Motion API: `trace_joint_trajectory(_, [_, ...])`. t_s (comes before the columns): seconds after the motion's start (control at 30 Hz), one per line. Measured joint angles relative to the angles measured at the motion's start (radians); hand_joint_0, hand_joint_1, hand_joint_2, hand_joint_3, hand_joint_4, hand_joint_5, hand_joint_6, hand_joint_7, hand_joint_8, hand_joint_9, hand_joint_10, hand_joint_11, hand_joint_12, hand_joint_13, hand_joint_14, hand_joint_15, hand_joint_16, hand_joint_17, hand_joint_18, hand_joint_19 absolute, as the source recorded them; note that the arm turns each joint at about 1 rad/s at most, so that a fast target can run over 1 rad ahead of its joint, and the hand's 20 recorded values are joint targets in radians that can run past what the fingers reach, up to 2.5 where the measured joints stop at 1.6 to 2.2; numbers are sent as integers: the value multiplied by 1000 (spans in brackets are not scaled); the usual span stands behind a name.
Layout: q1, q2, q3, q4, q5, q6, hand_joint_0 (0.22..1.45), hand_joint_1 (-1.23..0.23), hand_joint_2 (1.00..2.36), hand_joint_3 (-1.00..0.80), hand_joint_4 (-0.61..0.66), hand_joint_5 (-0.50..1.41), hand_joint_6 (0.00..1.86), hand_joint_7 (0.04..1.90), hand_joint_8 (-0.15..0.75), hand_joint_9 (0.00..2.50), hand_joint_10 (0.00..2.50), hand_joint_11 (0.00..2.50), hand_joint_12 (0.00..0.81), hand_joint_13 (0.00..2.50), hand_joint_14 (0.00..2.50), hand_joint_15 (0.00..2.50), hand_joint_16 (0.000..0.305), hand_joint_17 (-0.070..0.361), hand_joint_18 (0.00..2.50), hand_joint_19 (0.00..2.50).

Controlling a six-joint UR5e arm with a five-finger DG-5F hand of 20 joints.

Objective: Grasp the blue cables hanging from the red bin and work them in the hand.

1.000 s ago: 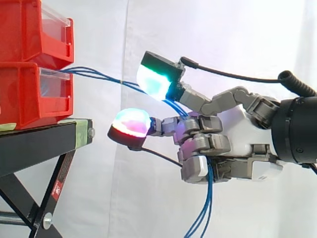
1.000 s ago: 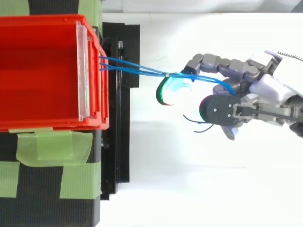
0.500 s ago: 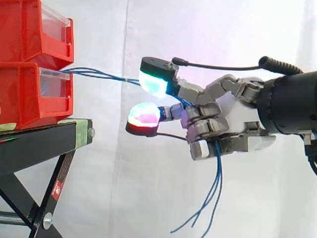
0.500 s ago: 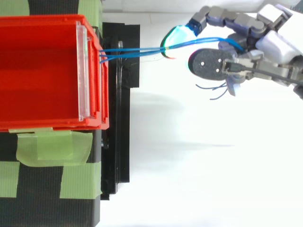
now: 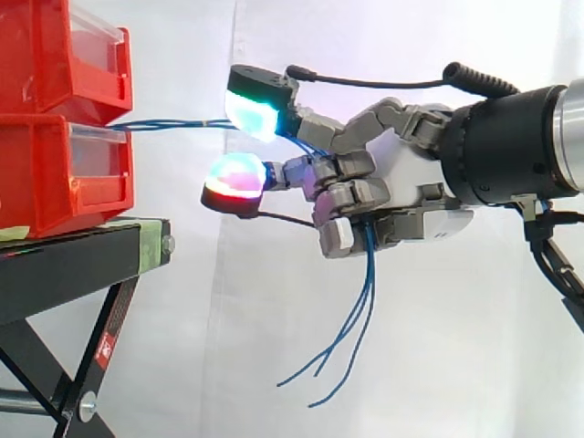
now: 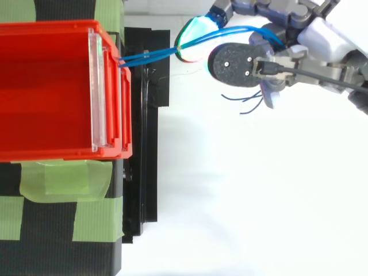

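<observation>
— Looking across from the side, where are they?

— The thin blue cables leave the front of the stacked red plastic bins, about where the upper one sits on the lower. They run almost level to the right, above the black metal stand.

— And the hand?

— The grey-and-white robot hand is out to the right of the bins, apart from them. The cables slip under its green-glowing fingertip pad and vanish into the curled fingers, which are closed round the bundle. A second pad glowing red and magenta sticks out below the strands. Under the hand the cables drop out again and dangle loose against the white curtain, ends splayed.

— From above?

— The cables start at the far front corner of the topmost red bin, by its clear plastic front panel. They cross the edge of the stand and reach the hand up near the view's top edge. They arc over a glowing pad and in among the fingers. A few loose ends poke out beside the round black fingertip back. Green tape holds the bins down.
</observation>
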Motion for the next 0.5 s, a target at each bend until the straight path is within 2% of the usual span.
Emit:
trace_joint_trajectory(0.13, [-2, 0, 2, -7, -17, 2, 862, -642, 1000, -1000, 160, 270, 233, 1305, 277, 1053, 2500, 2500, 411, 1278, 2500, 1824, 41, 93, 1341, 1126])
trace_joint_trajectory(0.3, [-9, 0, 23, -16, -20, 2, 854, -637, 1000, -1000, 159, 272, 237, 1305, 277, 1053, 2500, 2500, 411, 1278, 2500, 1824, 41, 93, 1341, 1126])
trace_joint_trajectory(0.5, [-27, 1, 74, -95, -39, 3, 849, -634, 1000, -1000, 163, 274, 249, 1303, 277, 1053, 2500, 2500, 411, 1278, 2500, 1824, 41, 93, 1341, 1126])
